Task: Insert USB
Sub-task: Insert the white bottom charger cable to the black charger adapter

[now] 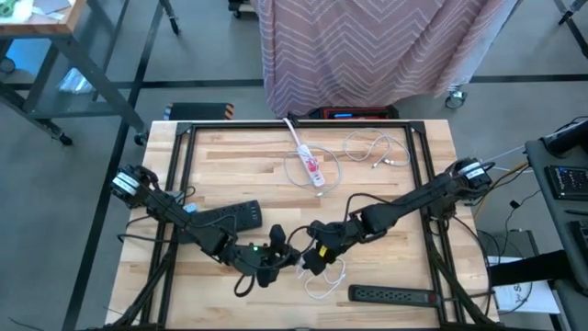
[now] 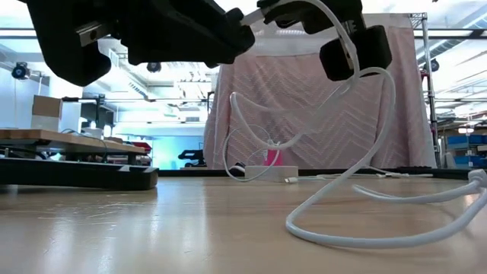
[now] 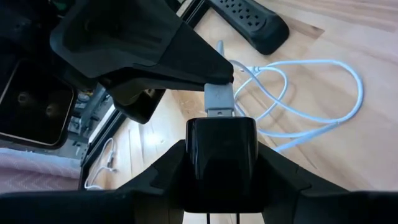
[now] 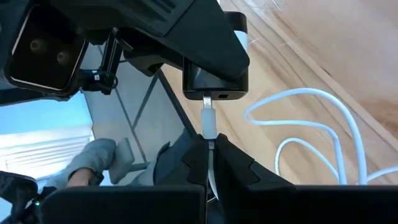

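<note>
Your left hand [image 3: 221, 180] grips the small black plastic charger block [image 3: 221, 146], raised above the pale wooden tabletop [image 1: 386, 193] near its front edge. Your right hand [image 4: 208, 163] is pinched tight on the white USB plug [image 4: 209, 121], whose metal tip sits in the block's port. The thin white cable [image 2: 365, 205] loops down onto the tabletop, beside a long black power strip [image 1: 395, 296].

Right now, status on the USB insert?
Left gripper holds black charger block. Right gripper shut on white USB plug, tip at the port, not seated. Nothing in the way.
</note>
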{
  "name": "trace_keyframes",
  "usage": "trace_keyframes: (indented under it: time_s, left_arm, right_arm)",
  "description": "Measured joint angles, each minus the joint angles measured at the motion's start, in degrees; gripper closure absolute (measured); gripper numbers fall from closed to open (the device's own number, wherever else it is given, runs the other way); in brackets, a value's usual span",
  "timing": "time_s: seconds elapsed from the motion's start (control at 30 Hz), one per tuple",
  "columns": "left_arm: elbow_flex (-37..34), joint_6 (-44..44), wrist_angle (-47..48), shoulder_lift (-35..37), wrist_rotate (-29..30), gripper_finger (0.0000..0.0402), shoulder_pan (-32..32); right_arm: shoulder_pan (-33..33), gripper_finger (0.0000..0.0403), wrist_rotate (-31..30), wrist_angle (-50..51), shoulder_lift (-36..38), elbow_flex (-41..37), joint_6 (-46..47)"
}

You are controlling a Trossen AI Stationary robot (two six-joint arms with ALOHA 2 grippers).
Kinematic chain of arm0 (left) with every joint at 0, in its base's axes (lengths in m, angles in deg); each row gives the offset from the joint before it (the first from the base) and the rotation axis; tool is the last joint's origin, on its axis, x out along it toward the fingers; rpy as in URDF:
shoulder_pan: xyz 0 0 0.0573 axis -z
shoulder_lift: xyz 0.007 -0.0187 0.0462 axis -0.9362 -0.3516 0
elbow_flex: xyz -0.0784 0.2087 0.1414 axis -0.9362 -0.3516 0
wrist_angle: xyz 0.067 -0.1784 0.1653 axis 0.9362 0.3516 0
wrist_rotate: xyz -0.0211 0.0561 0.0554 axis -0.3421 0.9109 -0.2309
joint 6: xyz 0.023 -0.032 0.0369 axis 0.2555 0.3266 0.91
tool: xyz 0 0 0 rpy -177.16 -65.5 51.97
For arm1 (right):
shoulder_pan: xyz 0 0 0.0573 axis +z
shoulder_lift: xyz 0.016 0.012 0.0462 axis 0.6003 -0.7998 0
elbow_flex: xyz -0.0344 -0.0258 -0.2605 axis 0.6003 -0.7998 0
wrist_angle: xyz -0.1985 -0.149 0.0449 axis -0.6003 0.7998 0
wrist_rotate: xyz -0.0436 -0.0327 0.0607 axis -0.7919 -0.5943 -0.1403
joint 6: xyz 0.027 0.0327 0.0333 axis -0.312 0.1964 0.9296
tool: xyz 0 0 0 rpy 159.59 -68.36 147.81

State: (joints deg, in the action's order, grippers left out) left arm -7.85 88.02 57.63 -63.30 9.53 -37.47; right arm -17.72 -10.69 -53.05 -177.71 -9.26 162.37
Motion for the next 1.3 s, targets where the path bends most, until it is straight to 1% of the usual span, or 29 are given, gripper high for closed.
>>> trace_keyframes:
  time_s: [0.27,0.43,0.6,0.83,1.0,1.2,1.3]
  left_arm:
    - [-0.1,0.8,-0.3,0.0,1.6,0.0272,0.1]
    - [-0.1,0.8,-0.2,0.0,1.9,0.0272,0.1]
    - [-0.2,0.8,0.0,0.0,3.7,0.0272,0.1]
    - [-0.2,-0.5,-0.5,0.0,3.7,0.0272,0.0]
    - [-0.2,2.2,-2.0,0.0,1.4,0.0272,0.3]
    - [-0.2,2.8,-4.3,-1.0,0.5,0.0272,0.3]
    - [0.0,2.8,-3.8,-1.8,0.6,0.0272,0.3]
  right_arm:
    - [-1.5,0.0403,0.6,-0.6,-0.1,0.0,0.6]
    - [-2.9,0.0403,1.4,-0.6,-0.1,0.0,-0.6]
    - [-4.1,0.0403,1.5,-0.6,-0.3,0.0,-1.8]
    - [-4.7,0.0403,2.2,-0.9,-0.3,-0.1,-2.4]
    - [-5.0,0.0403,3.7,-1.4,-0.3,-0.1,-3.6]
    - [-6.0,0.0403,5.0,-1.7,-0.7,-0.1,-6.1]
    - [-6.4,0.0403,5.9,-1.5,-1.4,-0.1,-6.6]
